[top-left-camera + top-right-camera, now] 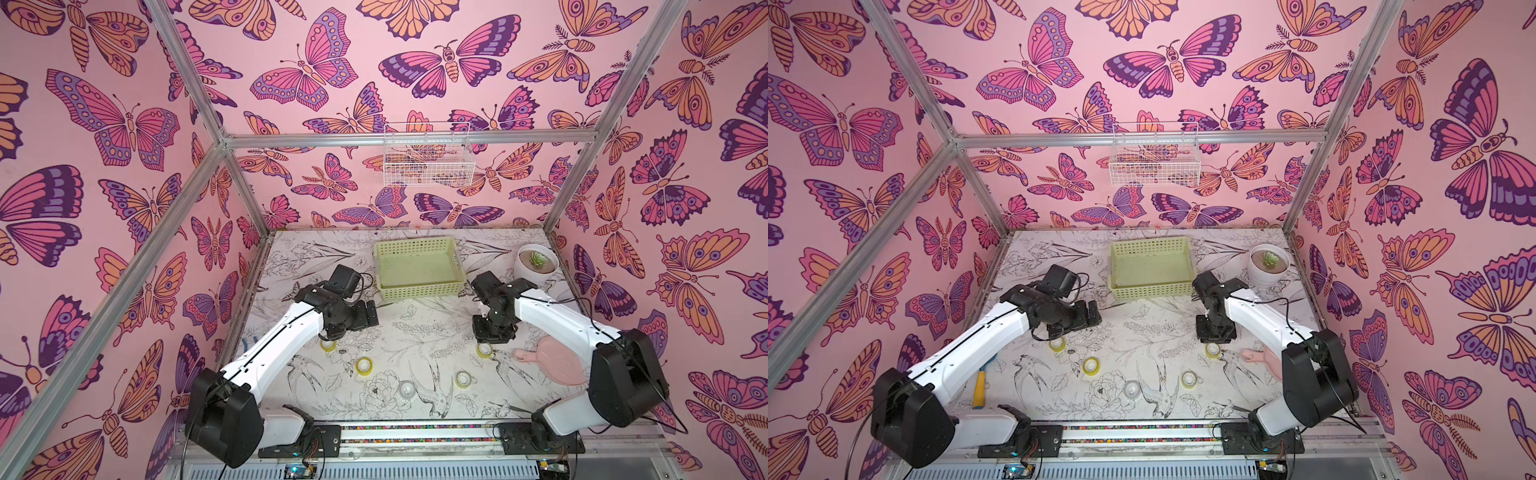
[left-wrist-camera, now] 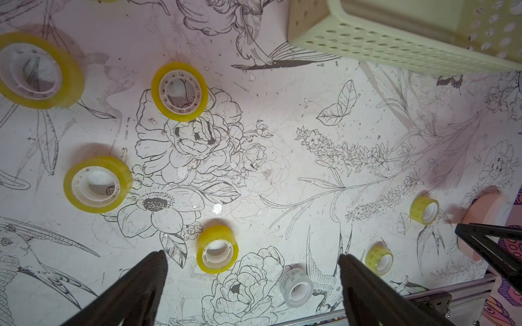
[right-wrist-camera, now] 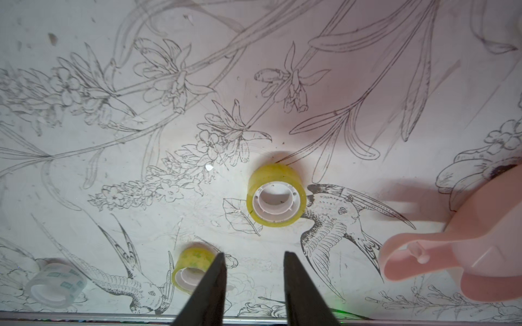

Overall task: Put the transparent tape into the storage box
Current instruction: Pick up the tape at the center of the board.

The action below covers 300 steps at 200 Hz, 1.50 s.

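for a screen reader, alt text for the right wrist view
A yellow tape roll lies flat on the floral-print table just ahead of two dark jaws standing apart, empty. A second yellow roll, clear roll and pink scoop lie nearby.

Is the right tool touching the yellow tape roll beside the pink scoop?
Apart. The right wrist view shows a strip of bare table between the right tool and the tape roll; the roll lies beyond its open jaws.

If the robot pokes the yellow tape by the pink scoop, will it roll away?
Probably not: the yellow tape lies flat, hole up, so it should slide. Its hollow core suggests it is light. The glossy band may be slippery.
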Each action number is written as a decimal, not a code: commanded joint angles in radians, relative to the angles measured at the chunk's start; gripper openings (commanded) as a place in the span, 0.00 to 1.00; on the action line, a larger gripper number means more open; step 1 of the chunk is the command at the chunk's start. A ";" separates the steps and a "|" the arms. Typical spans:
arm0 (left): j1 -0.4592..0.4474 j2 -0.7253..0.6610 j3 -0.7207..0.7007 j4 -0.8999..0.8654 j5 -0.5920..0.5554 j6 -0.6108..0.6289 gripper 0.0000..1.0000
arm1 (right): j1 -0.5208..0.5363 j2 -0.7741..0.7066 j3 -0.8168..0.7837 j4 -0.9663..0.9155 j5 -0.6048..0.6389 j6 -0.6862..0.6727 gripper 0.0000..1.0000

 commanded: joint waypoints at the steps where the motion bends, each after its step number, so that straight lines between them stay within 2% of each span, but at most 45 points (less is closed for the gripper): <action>1: -0.003 -0.032 -0.009 0.008 -0.025 -0.022 1.00 | 0.006 0.024 -0.016 0.014 0.027 0.023 0.33; 70: -0.003 -0.048 -0.034 0.021 -0.023 -0.034 1.00 | 0.005 0.131 -0.023 0.085 0.030 0.020 0.29; 80: -0.003 -0.086 -0.033 0.019 -0.018 -0.032 1.00 | 0.006 0.152 -0.022 0.093 0.028 0.020 0.28; 152: -0.003 -0.109 -0.043 0.019 -0.024 -0.033 1.00 | 0.006 0.191 -0.048 0.142 0.018 0.023 0.22; 171: -0.003 -0.112 -0.043 0.019 -0.028 -0.033 1.00 | 0.007 0.183 -0.042 0.132 0.022 0.026 0.07; 195: -0.003 -0.113 -0.041 0.018 -0.034 -0.030 1.00 | 0.007 0.156 -0.011 0.095 0.034 0.027 0.00; 253: -0.003 -0.111 -0.030 0.019 -0.041 -0.024 1.00 | 0.006 0.134 0.240 -0.047 0.113 -0.025 0.00; 300: -0.003 -0.131 -0.037 0.017 -0.045 -0.029 1.00 | 0.007 0.307 0.574 -0.110 0.149 -0.090 0.00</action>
